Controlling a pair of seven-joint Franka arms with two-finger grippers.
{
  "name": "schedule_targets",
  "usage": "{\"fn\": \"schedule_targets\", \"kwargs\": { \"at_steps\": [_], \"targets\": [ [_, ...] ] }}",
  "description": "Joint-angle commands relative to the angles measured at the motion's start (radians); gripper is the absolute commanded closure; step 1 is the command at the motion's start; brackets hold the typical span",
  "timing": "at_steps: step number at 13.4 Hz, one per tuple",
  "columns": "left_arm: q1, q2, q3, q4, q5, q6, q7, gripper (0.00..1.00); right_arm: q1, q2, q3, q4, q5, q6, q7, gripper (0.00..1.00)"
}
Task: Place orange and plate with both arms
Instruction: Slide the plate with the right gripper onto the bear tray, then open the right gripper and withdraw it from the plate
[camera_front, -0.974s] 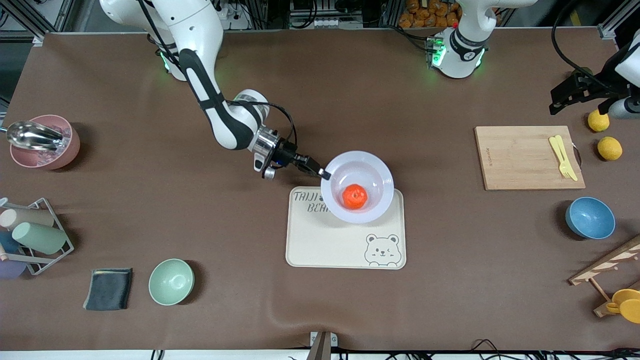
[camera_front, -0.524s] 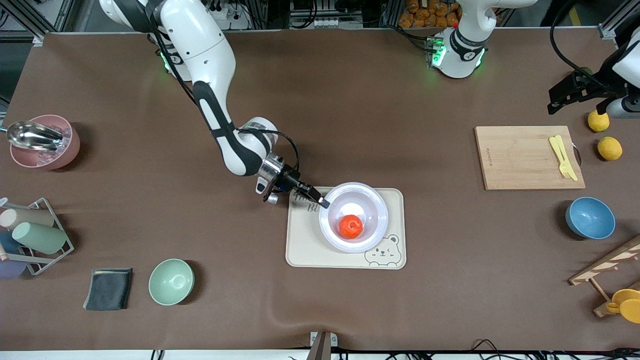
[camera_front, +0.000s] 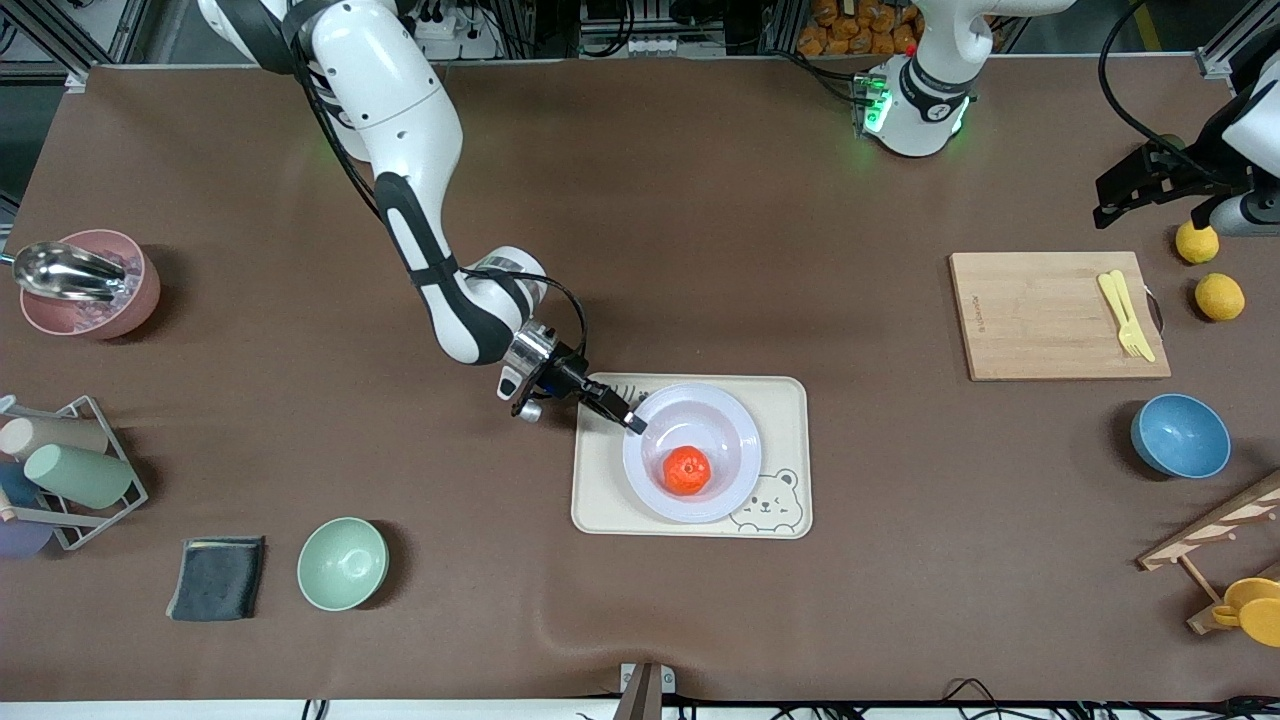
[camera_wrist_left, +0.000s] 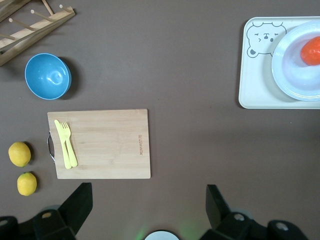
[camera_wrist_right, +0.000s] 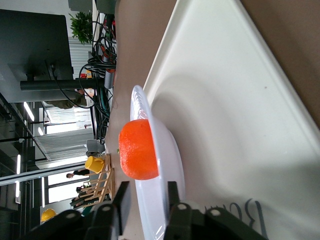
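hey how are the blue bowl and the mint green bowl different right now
The blue bowl sits toward the left arm's end of the table, beside the cutting board; the mint-green bowl sits toward the right arm's end, beside a dark folded cloth. The mint-green bowl lies nearer the front camera than the blue bowl. Both stand upright, appear empty and look alike in size.

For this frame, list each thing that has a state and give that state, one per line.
plate: resting on the cream tray, rim being released by the right end effector.
orange: sitting in the plate.
cream tray: flat on the table, carrying the plate.
right end effector: opening at the plate rim.
left end effector: open, empty, waiting above the table near the cutting board.
cutting board: flat, a yellow fork lying on it.
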Motion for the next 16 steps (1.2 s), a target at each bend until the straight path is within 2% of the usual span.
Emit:
{"fn": "schedule_targets", "kwargs": {
  "at_steps": [1, 2, 3, 7, 11, 16],
  "targets": [
    [-0.004, -0.004, 0.004, 0.015, -0.023, -0.022, 0.007, 0.00, -0.012, 0.015, 0.012, 0.035, -0.041, 0.058, -0.006, 0.22],
    [-0.004, -0.004, 0.004, 0.015, -0.023, -0.022, 0.007, 0.00, -0.012, 0.014, 0.012, 0.041, -0.072, 0.090, 0.029, 0.22],
    [-0.002, -0.004, 0.005, 0.015, -0.023, -0.022, 0.007, 0.00, -0.012, 0.011, 0.013, 0.055, -0.148, 0.109, 0.099, 0.23],
    [-0.002, -0.004, -0.008, 0.015, -0.043, -0.024, 0.004, 0.00, -0.025, -0.011, 0.001, 0.077, -0.490, 0.120, 0.464, 0.24],
    [0.001, -0.006, -0.008, 0.015, -0.041, -0.032, 0.005, 0.00, -0.098, -0.037, -0.003, 0.074, -0.839, 0.100, 0.677, 0.24],
    [-0.001, -0.006, -0.008, 0.015, -0.041, -0.041, 0.005, 0.00, -0.216, -0.099, -0.005, 0.072, -1.205, -0.087, 0.894, 0.24]
  ]
}}
